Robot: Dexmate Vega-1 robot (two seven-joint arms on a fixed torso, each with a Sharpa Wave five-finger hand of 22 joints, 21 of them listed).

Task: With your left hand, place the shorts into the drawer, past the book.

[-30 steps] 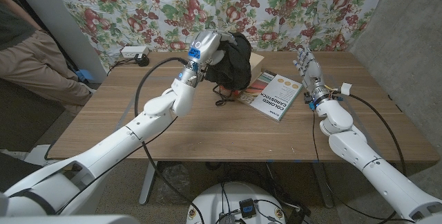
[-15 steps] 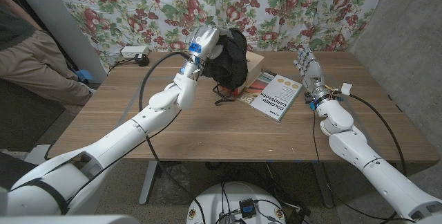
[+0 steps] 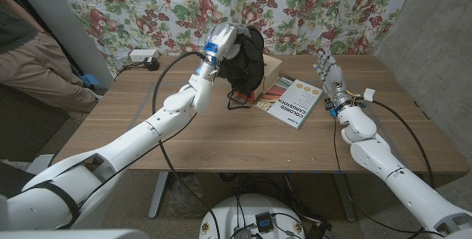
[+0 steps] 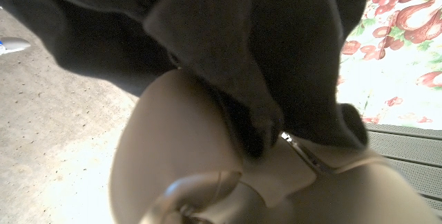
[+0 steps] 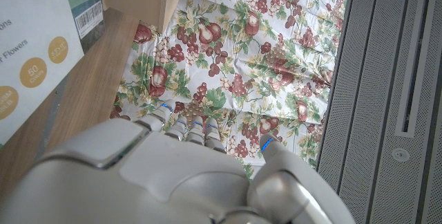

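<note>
- Floral curtain [image 3: 133, 3] is hanging along the back, and a person [image 3: 29, 54] in tan trousers is sitting off at far left, clear of the wooden counter [image 3: 184, 132].
- Near the back-left edge, a white power strip [image 3: 142, 56] is lying with its cable, out of the working line.
- Left robot hand [image 3: 223, 41] is up in the air behind the middle of the counter, clamped on the black shorts [image 3: 247, 62]; the cloth is hanging in a bunch below it, and in the left wrist view the dark fabric [image 4: 228, 44] is hanging from the fingers.
- A drawstring looks to be dangling under the bundle, just above the wood, so I'd say it is worth carrying high enough that it isn't catching on the drawer wall.
- Wooden drawer [image 3: 271, 65] is sitting just behind and right of the shorts, mostly hidden by them; how much room is inside, I can't tell.
- My read: the carry is nearly done, and the good move is drifting the bundle over the drawer opening, lowering until the cloth is settling inside, and only then letting go.
- Book [image 3: 295, 102] is lying flat in front of the drawer; the hanging cloth should be clearing it, not dragging it.
- Right robot hand [image 3: 330, 73] is held about level near the right edge, fingers apart, holding nothing.
</note>
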